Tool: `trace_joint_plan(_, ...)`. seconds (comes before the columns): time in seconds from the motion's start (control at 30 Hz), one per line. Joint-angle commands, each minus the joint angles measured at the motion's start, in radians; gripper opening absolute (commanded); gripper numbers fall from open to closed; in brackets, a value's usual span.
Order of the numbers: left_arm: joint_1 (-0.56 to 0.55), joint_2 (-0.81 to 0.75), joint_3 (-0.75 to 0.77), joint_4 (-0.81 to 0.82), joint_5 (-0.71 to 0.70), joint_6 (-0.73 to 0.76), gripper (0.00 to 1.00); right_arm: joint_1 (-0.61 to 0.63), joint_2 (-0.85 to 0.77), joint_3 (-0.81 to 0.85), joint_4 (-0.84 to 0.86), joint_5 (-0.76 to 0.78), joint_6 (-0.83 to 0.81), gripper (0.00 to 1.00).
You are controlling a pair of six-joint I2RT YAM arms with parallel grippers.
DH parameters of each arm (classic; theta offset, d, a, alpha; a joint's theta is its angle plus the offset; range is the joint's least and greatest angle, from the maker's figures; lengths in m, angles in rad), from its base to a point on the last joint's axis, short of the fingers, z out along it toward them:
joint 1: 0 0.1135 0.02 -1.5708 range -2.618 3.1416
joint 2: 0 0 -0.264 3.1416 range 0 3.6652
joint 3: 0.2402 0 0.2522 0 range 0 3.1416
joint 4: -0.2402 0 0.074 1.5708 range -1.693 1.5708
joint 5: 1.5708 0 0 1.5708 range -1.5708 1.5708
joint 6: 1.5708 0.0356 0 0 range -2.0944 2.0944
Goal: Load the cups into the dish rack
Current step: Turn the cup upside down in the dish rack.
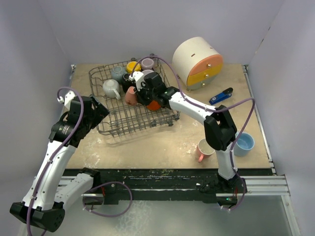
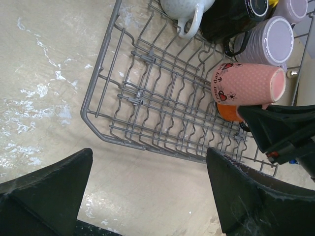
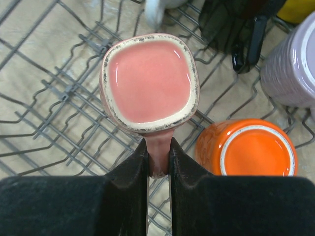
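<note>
Pink cup (image 3: 149, 81), handle (image 3: 158, 164) half hidden in right end effector (image 3: 158, 147), over dish rack (image 1: 130, 120)

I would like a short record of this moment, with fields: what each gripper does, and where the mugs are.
left gripper: open, empty, near a corner of the rack
right gripper: shut on the handle of the pink mug, base up, over the rack
beside it: orange mug, base up, in the rack
on table: blue mug, second pink mug
</note>
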Motion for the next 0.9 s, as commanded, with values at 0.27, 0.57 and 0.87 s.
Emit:
trace_joint_plan(0.27, 0.002, 0.001, -0.001, 0.023, -0.022, -0.016, 1.00, 0.031, 0.052, 0.065, 0.078, 0.143, 0.051, 0.01)
trace_joint_plan(0.57, 0.002, 0.009, -0.009, 0.031, -0.015, -0.017, 1.00, 0.032, 0.093, 0.064, 0.077, 0.176, 0.057, 0.02)
trace_joint_plan(0.87, 0.002, -0.005, -0.025, 0.028, -0.007, -0.027, 1.00, 0.034, 0.132, 0.067, 0.074, 0.233, 0.049, 0.04)
